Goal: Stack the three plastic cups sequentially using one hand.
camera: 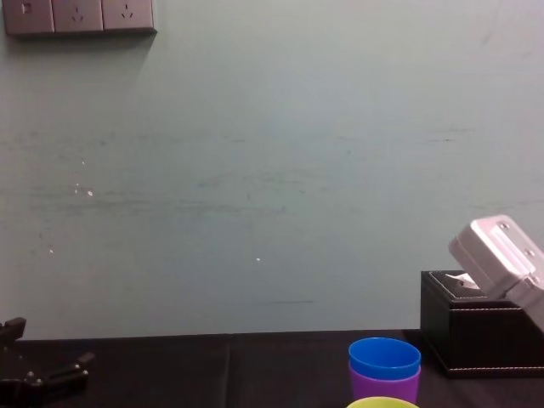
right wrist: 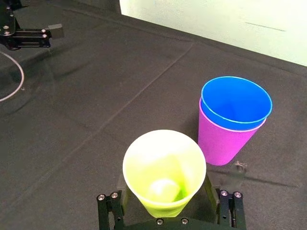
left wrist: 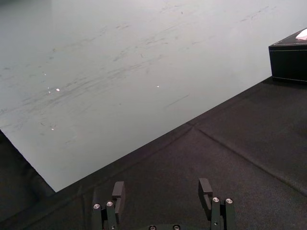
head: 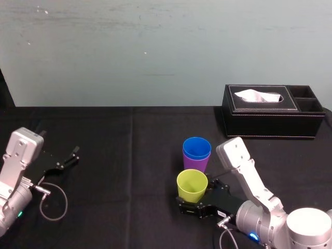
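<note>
Near the front edge of the tabletop (head: 129, 155), right of centre, the yellow-green cup (head: 192, 185) stands upright with its mouth up. The right tool (head: 194, 196) reaches in low from the right-hand side. Its jaws are open and straddle the cup's lower half, one on each side, with no squeeze showing on the wall. Just beyond the cup, toward the far edge and barely to the right, the blue cup (head: 196, 147) sits nested inside the purple cup (head: 196, 163), both upright. The two-cup stack and the yellow-green cup are close together but apart.

The last step looks to be a short one. The jaws would close on the cup, lift it above the blue rim, carry it straight away from the robot and lower it in, keeping its axis vertical. The right arm is by far the nearer.

The left tool (head: 70, 158) lies parked near the left edge, jaws open and holding nothing. A black box (head: 270, 116) stands at the far right corner.
</note>
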